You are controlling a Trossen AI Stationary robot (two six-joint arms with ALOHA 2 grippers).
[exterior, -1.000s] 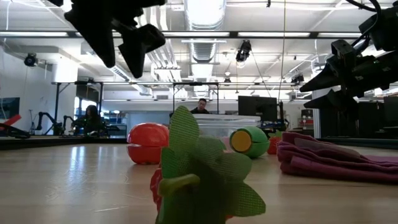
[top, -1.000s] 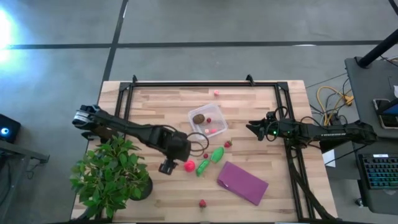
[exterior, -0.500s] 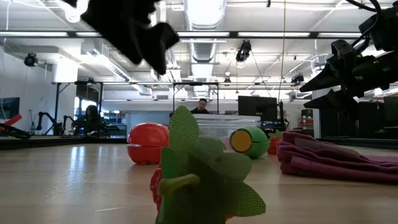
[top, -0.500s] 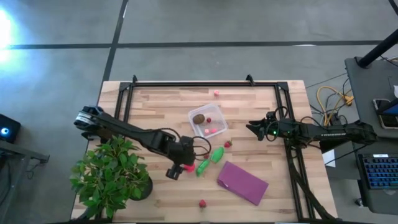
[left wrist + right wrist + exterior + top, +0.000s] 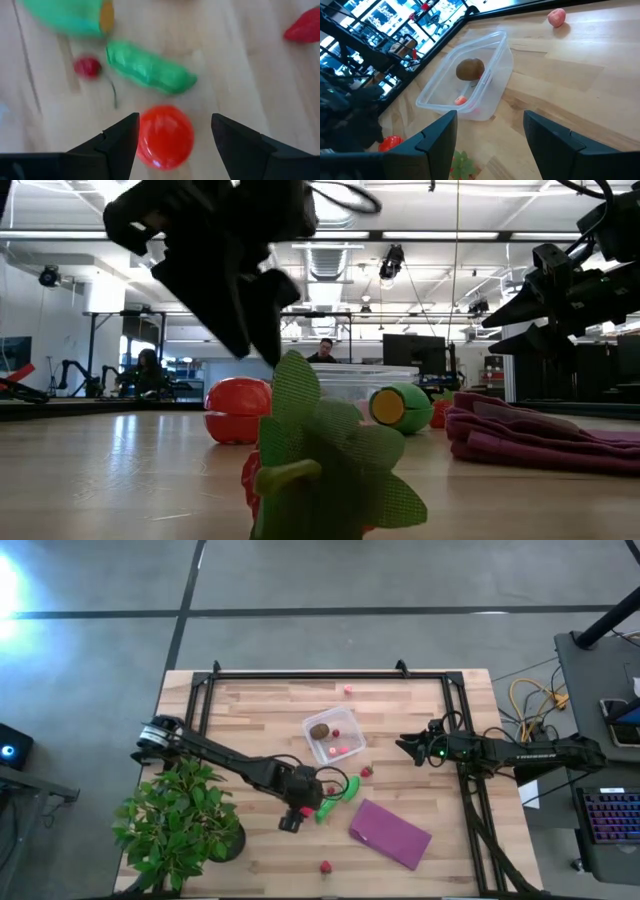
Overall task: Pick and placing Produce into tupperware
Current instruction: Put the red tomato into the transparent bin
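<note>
The large red ball (image 5: pixel 165 136) rests on the table, with my left gripper (image 5: pixel 174 119) open just above it and a finger on either side, not touching. Beside the ball lie two green pods (image 5: pixel 348 788) (image 5: pixel 326 808), a tiny red piece (image 5: pixel 87 66) and a strawberry (image 5: pixel 367 772). The clear tupperware (image 5: pixel 333 736) stands behind them on the table. It holds the brown ball (image 5: pixel 470 69) and small pink pieces. My right gripper (image 5: pixel 404 746) waits open at the table's right side.
A potted plant (image 5: pixel 180 825) stands at the near left beside my left arm. A folded purple cloth (image 5: pixel 390 833) lies near right of the pods. Small red pieces lie near the front edge (image 5: pixel 326 866) and by the far edge (image 5: pixel 348 690).
My left gripper has come down and moved toward the table's right and near edge, from beside the plant to just over the red ball. Its fingers have stayed apart. The produce and tupperware have not moved.
</note>
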